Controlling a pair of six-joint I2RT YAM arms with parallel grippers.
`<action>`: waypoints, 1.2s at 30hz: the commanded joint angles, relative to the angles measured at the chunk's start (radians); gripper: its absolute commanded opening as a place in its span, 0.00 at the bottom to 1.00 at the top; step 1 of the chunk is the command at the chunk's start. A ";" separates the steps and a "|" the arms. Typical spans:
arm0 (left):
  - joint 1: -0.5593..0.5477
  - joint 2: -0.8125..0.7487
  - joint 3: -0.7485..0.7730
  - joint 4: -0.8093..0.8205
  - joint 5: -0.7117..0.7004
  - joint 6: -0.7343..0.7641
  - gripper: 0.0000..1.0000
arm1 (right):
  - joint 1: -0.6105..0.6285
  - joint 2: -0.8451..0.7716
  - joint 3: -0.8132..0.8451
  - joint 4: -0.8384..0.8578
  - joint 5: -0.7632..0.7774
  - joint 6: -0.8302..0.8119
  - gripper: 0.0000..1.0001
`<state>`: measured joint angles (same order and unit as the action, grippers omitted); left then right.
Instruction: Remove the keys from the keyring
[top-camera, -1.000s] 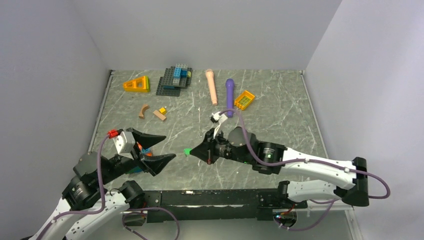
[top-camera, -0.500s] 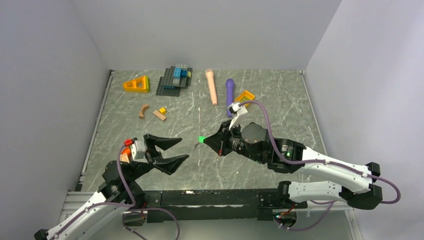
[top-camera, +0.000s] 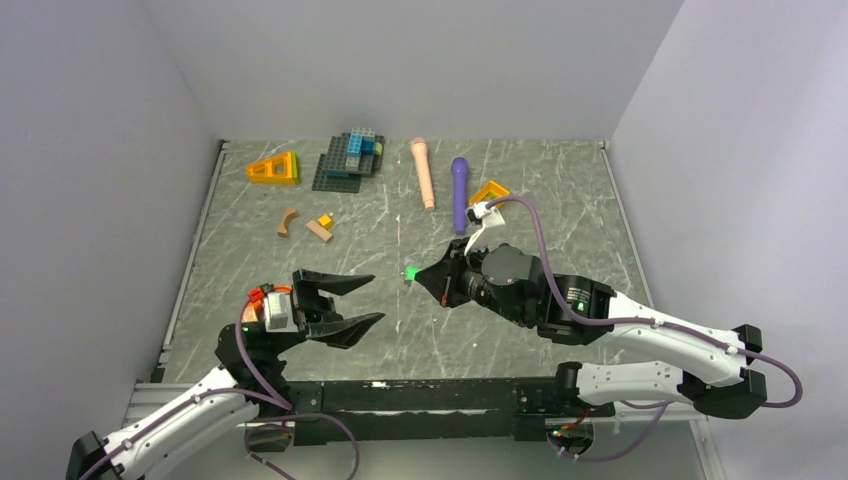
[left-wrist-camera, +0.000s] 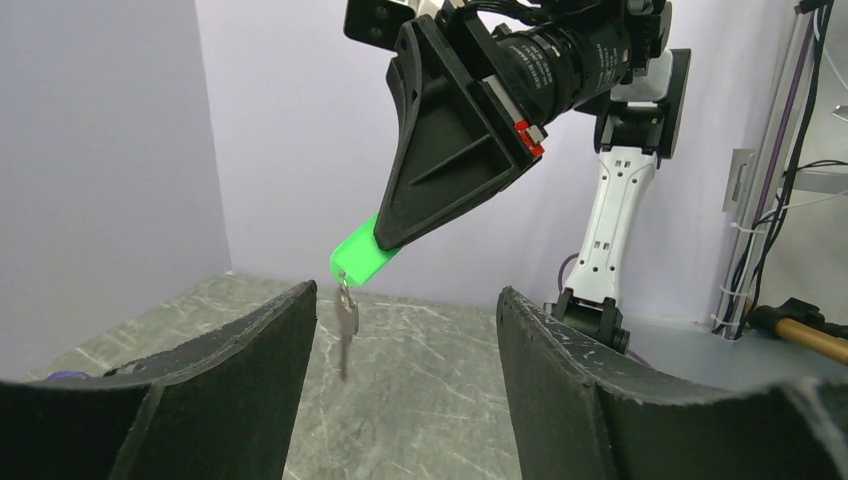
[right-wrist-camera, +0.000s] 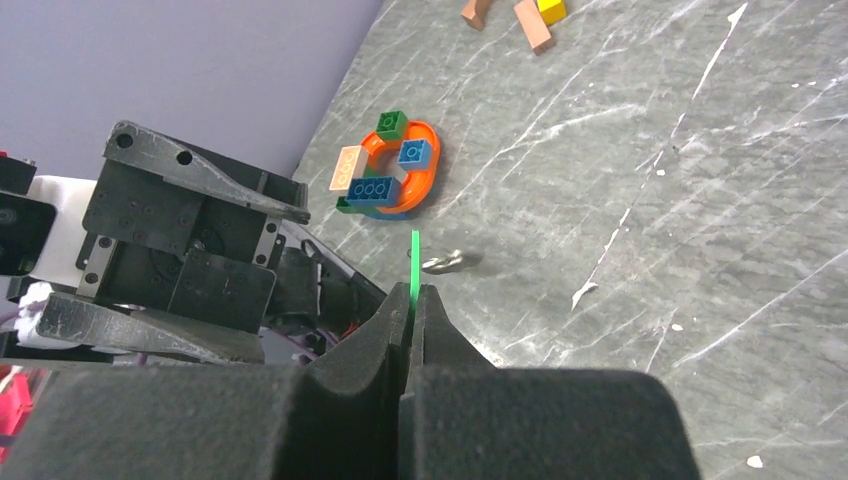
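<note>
Right end effector (left-wrist-camera: 388, 232) is pinched shut on the green tag (left-wrist-camera: 360, 262), holding it up off the desk (top-camera: 570, 215). A single key (left-wrist-camera: 346, 322) hangs straight down under the tag. Left end effector (top-camera: 376, 299) is spread wide and empty, facing the tag from nearby with the key lined up in its gap, no contact.

On the grey bench (top-camera: 560, 200), far side: orange wedge (top-camera: 273, 168); block pile (top-camera: 349, 158); pink stick (top-camera: 424, 172) beside purple stick (top-camera: 459, 192); nearer, curved brown block (top-camera: 288, 222) by small yellow block (top-camera: 324, 219).
</note>
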<state>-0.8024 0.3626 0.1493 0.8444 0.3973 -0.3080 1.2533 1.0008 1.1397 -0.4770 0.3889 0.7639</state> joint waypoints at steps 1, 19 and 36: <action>-0.009 0.075 -0.008 0.188 0.042 0.010 0.69 | 0.001 -0.017 0.048 -0.012 0.031 0.017 0.00; -0.059 0.331 0.008 0.398 0.009 0.019 0.59 | 0.002 -0.039 0.051 -0.017 0.027 0.025 0.00; -0.104 0.472 0.055 0.471 -0.038 0.059 0.47 | 0.003 -0.041 0.053 -0.005 -0.002 0.026 0.00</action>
<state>-0.9012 0.8219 0.1589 1.2358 0.3756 -0.2699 1.2533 0.9813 1.1564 -0.4919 0.3920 0.7826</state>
